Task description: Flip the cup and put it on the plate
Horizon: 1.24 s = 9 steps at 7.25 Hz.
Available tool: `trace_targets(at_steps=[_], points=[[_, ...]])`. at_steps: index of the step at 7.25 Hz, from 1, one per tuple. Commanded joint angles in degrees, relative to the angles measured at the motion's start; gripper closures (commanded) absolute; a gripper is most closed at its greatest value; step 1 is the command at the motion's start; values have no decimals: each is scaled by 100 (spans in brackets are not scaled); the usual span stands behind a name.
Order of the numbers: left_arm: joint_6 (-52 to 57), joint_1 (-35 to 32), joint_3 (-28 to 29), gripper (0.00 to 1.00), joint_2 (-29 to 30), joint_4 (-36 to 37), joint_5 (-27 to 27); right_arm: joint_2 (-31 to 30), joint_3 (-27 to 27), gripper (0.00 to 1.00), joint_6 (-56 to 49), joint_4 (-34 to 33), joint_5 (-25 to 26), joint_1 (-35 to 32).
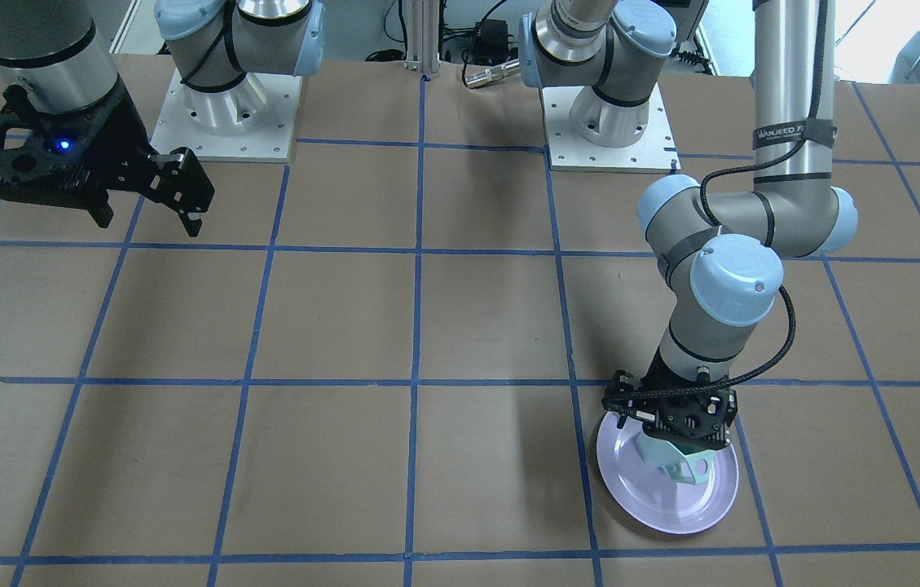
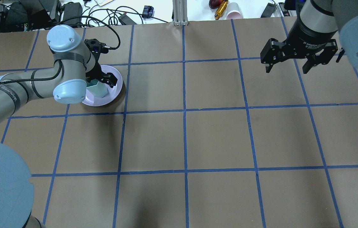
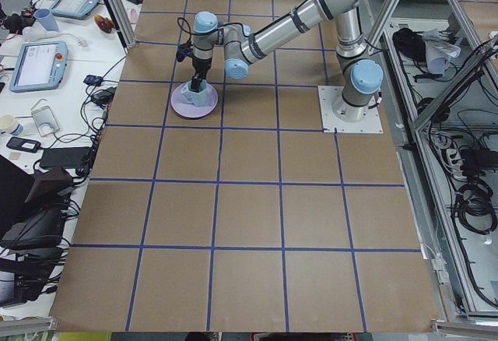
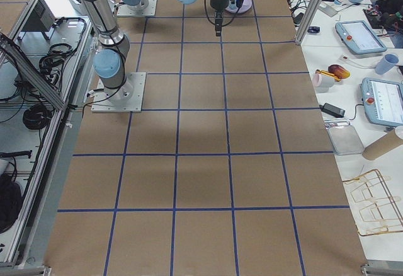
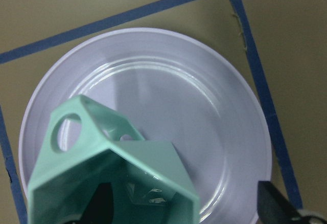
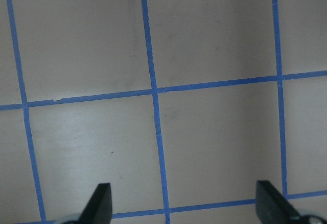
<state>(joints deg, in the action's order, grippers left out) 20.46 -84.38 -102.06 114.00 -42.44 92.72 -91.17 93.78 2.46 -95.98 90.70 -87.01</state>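
The mint-green faceted cup (image 5: pixel 127 168) stands on the lavender plate (image 5: pixel 204 106), open side up, with its handle (image 5: pixel 66 129) toward the plate's rim. My left gripper (image 5: pixel 186 208) is open and low over the plate. One finger (image 5: pixel 101 203) shows inside the cup's mouth, and the other finger (image 5: pixel 271 208) stands well clear of the cup. The cup (image 2: pixel 98 90) and plate (image 2: pixel 115 85) are at the far left in the overhead view, partly hidden by the left wrist. My right gripper (image 2: pixel 288 68) is open and empty, raised over the far right.
Brown table with a blue tape grid (image 2: pixel 183 110). Both arm bases (image 1: pixel 223 114) stand at the robot's edge. Cables, tablets and small items lie beyond the table's far edge (image 2: pixel 223 8). The left arm's wrist (image 2: pixel 69 91) overhangs the plate.
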Motion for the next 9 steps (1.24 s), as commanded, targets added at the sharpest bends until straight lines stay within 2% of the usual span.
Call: trace_targets(at_steps=[1, 3, 7, 8, 9], points=[[-94, -17, 386, 0, -342, -805, 1, 3, 0, 0, 0, 0, 0, 0], [-286, -104, 1010, 0, -641, -2000, -8, 3, 0, 0, 0, 0, -9, 0], [-1095, -157, 1618, 0, -1362, -3820, -104, -6, 0, 0, 0, 0, 0, 0], [-1436, -157, 1793, 0, -1511, -4077, -575, 3, 0, 0, 0, 0, 0, 0], [-1613, -149, 2021, 0, -1582, -4410, -692, 3, 0, 0, 0, 0, 0, 0]])
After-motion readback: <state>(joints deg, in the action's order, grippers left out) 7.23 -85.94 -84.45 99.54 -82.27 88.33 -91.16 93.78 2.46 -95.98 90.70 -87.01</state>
